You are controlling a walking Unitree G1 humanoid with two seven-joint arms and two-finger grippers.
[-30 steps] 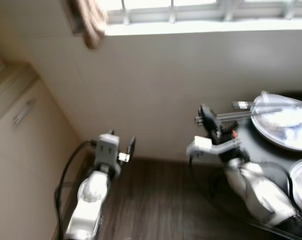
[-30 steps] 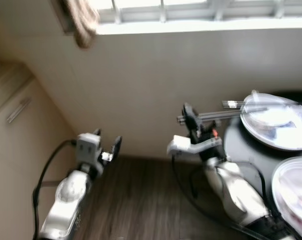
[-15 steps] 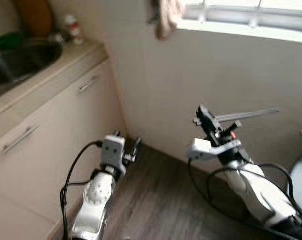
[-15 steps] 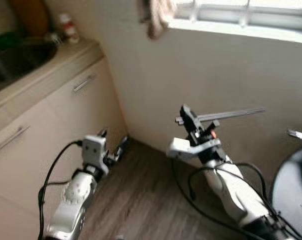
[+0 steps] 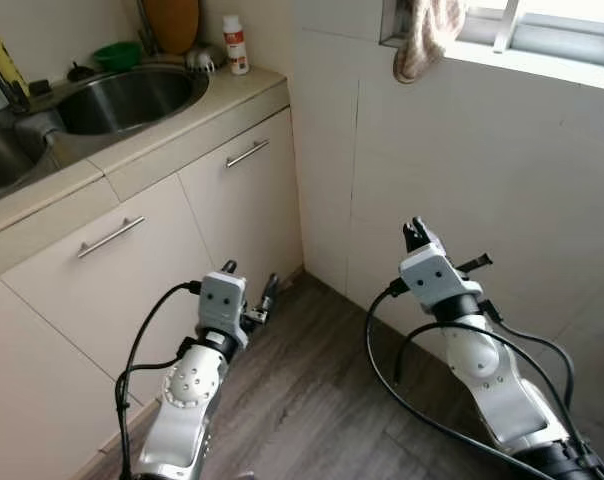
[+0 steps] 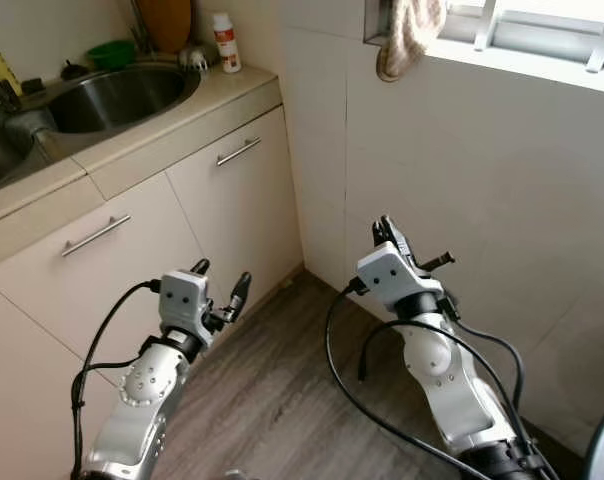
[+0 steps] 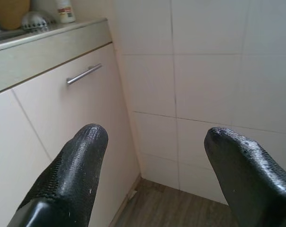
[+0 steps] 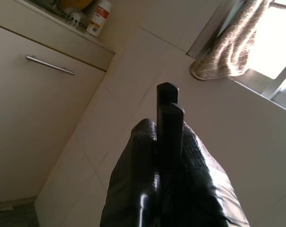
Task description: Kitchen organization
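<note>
Stainless sink point(image 5: 122, 95) at 10 o'clock on beige counter point(image 5: 182, 125), white bottle point(image 5: 237, 45) beside it, cloth point(image 5: 427, 35) hanging at 1 o'clock by the window. Left gripper point(image 5: 250, 292) at 7 o'clock, spread wide, empty. Right gripper point(image 5: 415, 232) at 4 o'clock.

Left wrist: fingers point(image 7: 81, 161) apart, facing cabinet handle point(image 7: 84, 74).

Right wrist: pinched tight on two dark chopsticks point(image 8: 169, 111).

Likely transit step, carrying to sink area; next needs approach and drop spot.

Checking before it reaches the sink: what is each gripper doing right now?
Left gripper: open, empty.
Right gripper: shut on a thin dark pair of rods, likely chopsticks.
</note>
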